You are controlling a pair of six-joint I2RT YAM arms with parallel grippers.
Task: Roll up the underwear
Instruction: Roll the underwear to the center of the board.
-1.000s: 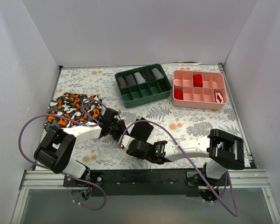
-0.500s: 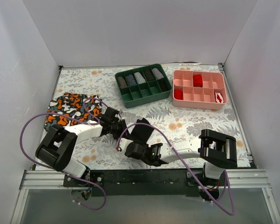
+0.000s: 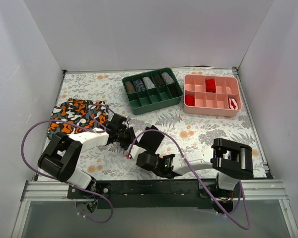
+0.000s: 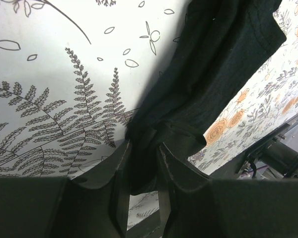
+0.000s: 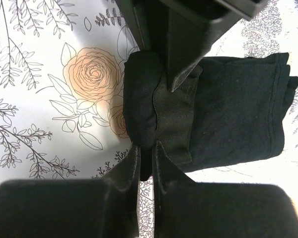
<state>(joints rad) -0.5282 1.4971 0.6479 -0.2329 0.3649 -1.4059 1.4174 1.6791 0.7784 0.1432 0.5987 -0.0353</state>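
Underwear [image 5: 238, 109] — left hand [image 4: 141, 148], right hand [image 5: 145, 151], apparently pinching

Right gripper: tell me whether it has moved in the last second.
Yes, slightly. The right gripper, shut on the underwear, has moved down a little.

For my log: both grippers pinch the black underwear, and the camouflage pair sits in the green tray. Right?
No: the top view shows the camouflage pair on the table, outside the green tray. The left gripper and right gripper pinch the black underwear.
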